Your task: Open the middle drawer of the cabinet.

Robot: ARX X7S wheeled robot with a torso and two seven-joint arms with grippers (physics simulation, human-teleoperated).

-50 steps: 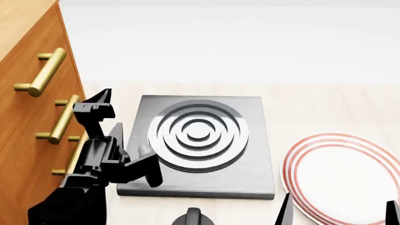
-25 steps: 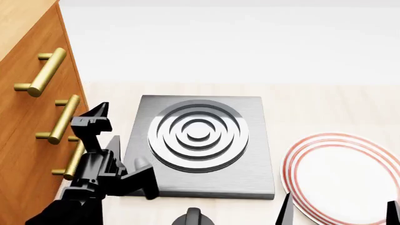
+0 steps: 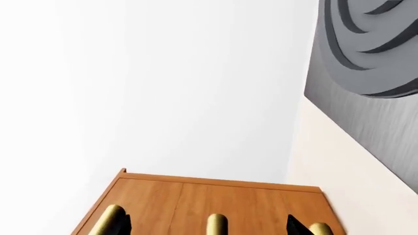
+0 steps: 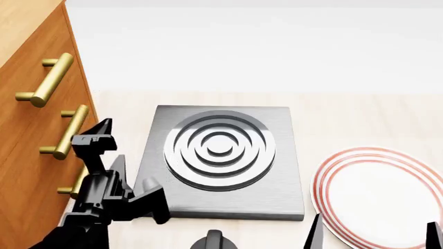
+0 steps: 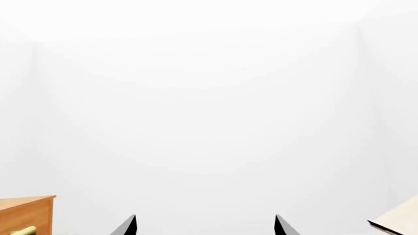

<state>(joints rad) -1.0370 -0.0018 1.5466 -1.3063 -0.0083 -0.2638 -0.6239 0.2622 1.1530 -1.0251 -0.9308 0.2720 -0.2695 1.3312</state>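
Left hand (image 4: 104,150) is seen open, jaws spread, empty, just beside the cabinet (image 4: 24,124) front near the middle drawer handle (image 4: 71,132); no contact can be confirmed. Middle drawer (image 4: 35,150) is judged shut, flush with the other fronts. Right hand (image 4: 374,233) is open too, only fingertips visible, near the red-ringed plate (image 4: 381,194). Risk: lowest handle (image 4: 82,176) could be grabbed instead, being partly hidden behind the hand; the hotplate (image 4: 221,161) could be clipped. No readable writing or labels.
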